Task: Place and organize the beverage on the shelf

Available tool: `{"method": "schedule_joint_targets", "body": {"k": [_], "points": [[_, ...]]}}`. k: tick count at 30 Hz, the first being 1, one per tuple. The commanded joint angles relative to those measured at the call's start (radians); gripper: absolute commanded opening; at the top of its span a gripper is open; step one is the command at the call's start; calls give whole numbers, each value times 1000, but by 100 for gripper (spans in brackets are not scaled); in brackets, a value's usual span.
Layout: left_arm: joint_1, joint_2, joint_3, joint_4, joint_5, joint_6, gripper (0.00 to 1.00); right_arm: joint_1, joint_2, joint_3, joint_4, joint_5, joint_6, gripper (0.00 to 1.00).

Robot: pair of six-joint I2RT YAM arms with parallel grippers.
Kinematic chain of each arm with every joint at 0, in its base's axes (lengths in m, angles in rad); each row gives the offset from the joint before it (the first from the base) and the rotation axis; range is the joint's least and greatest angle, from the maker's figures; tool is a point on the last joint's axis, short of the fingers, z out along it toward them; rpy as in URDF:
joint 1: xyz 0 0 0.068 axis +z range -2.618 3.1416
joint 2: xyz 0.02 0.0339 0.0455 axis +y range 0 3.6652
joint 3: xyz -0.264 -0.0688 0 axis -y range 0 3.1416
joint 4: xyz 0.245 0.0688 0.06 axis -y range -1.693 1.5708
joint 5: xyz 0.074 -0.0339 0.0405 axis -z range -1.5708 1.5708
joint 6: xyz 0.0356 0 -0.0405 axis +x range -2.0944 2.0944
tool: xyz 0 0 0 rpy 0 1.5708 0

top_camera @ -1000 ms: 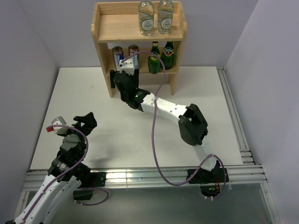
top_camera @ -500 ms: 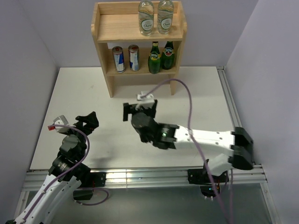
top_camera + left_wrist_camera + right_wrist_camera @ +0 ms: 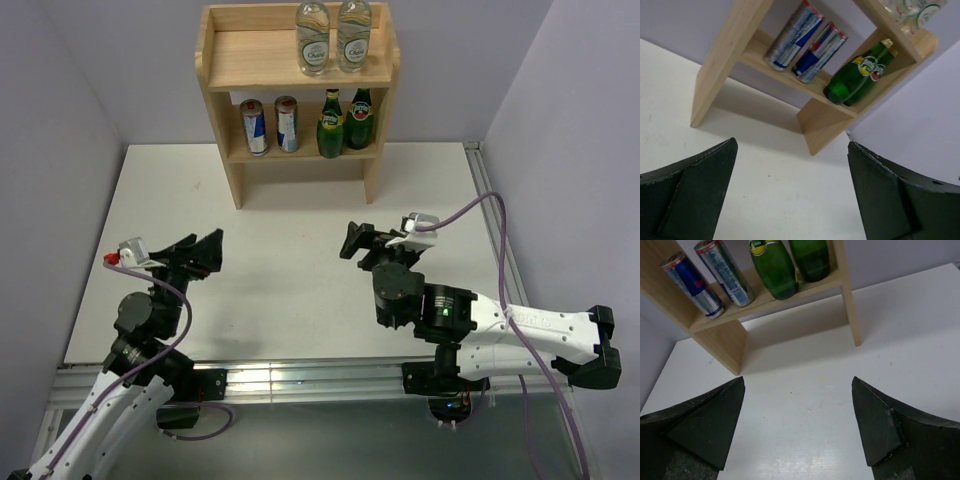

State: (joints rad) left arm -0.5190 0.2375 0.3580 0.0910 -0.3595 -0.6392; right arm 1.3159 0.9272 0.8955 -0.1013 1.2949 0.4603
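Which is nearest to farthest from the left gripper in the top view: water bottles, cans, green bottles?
1. Cans: left side of the middle tier, nearest the left gripper.
2. Green bottles: same tier, right side.
3. Water bottles: right side of the top board, highest up.

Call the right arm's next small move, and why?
Probably just ease the right pincer back toward its base and stop. It hangs open and empty; both water bottles stand on top of the shelf, cans and green bottles on its middle tier, and no drink shows on the table.
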Motion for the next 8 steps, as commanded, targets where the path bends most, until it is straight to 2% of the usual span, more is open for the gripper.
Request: {"method": "schedule_joint_targets", "body": {"k": [1, 4, 8], "points": [[-3, 25, 44, 93, 86, 29, 99, 6, -8, 3, -78, 107, 72, 94], [-1, 42, 55, 105, 102, 29, 99, 8, -8, 19, -178, 127, 158, 94], [-3, 68, 81, 95, 105, 41, 99, 8, -27, 0, -170, 126, 147, 96]]}}
